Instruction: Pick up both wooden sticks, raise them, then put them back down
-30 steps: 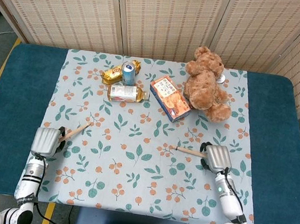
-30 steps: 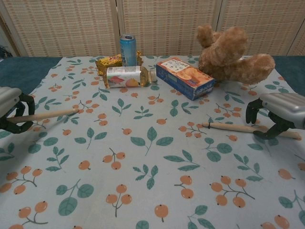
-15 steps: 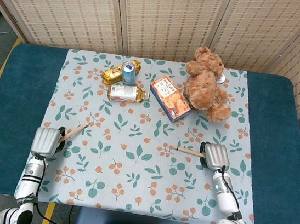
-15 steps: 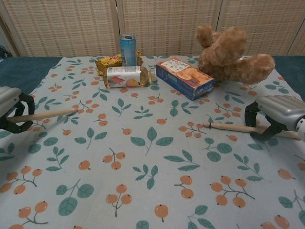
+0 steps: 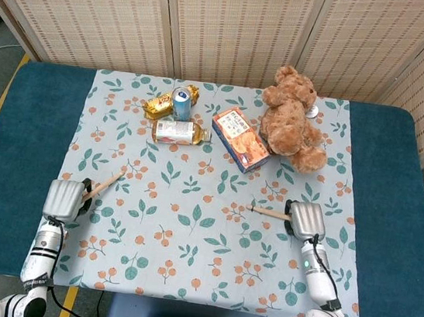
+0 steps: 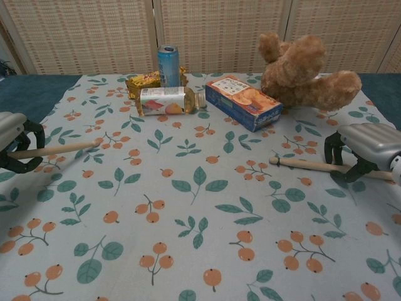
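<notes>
Left hand wraps one wooden stick at its outer end; right hand wraps the other wooden stick near its middle. Both sticks sit low near the tabletop, tips inward, prob. gripped for lifting.

Silver-backed robot hand, black fingers; white forearms, black cables.

Matt wooden sticks, printed cloth tablecloth, plush teddy bear, glossy can
</notes>
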`<state>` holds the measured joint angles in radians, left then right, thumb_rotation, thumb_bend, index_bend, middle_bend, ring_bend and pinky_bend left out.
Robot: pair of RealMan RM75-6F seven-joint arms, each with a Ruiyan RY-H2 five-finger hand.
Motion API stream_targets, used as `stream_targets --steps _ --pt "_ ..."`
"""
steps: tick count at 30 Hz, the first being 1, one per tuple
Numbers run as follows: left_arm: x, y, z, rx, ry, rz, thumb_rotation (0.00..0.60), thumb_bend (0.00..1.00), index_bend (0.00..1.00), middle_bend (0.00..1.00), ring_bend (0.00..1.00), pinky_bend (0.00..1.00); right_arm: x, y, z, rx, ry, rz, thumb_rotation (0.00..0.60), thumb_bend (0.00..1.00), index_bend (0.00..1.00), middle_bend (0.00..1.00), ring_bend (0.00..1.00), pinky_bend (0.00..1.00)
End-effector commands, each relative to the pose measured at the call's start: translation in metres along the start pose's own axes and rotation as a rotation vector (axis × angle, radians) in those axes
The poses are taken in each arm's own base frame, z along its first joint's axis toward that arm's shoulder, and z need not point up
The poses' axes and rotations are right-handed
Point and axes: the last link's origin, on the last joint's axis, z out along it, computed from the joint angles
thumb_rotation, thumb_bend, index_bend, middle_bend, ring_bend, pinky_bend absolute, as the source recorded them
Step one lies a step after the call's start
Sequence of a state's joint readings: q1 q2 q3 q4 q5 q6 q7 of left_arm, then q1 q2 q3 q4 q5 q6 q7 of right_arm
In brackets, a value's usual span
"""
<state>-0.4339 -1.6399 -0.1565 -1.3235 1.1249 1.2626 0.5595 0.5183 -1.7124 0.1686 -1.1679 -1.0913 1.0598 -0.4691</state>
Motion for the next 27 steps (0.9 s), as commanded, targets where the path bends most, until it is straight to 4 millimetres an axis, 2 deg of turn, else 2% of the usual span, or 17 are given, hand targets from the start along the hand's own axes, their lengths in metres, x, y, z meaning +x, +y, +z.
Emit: stream_targets --steps 1,4,9,12,22,27 --pt "0.0 0.0 0.0 0.001 0.001 0.0 0.6 0.42 0.66 0.81 0.94 1.0 0.004 0.005 -0.001 -0.008 0.017 0.002 0.6 0.4 0.68 0.58 0.93 1.0" --pt "0.0 0.0 0.0 0.002 0.002 -0.003 0.6 0.42 0.66 0.81 0.94 1.0 0.009 0.011 -0.002 -0.018 0.034 0.007 0.6 0.44 0.7 0.6 0.93 1.0" --pt "0.002 0.0 0.001 0.001 0.008 -0.003 0.6 0.42 0.66 0.81 0.94 1.0 0.02 0.02 -0.006 -0.024 0.058 0.022 0.6 0.44 0.7 0.6 0.93 1.0" --pt "0.005 -0.002 0.005 0.013 0.016 -0.008 0.6 0.42 0.66 0.81 0.94 1.0 0.034 0.022 -0.012 -0.007 0.088 0.059 0.6 0.44 0.7 0.6 0.93 1.0" --pt "0.037 -0.01 0.04 0.05 0.1 -0.019 0.6 0.41 0.66 0.81 0.94 1.0 0.11 0.021 -0.054 0.103 0.269 0.153 0.6 0.44 0.7 0.6 0.93 1.0" --pt "0.051 -0.002 0.065 0.064 0.114 -0.075 0.6 0.41 0.66 0.81 0.95 1.0 0.142 0.009 -0.058 0.158 0.329 0.201 0.6 0.44 0.7 0.6 0.93 1.0"
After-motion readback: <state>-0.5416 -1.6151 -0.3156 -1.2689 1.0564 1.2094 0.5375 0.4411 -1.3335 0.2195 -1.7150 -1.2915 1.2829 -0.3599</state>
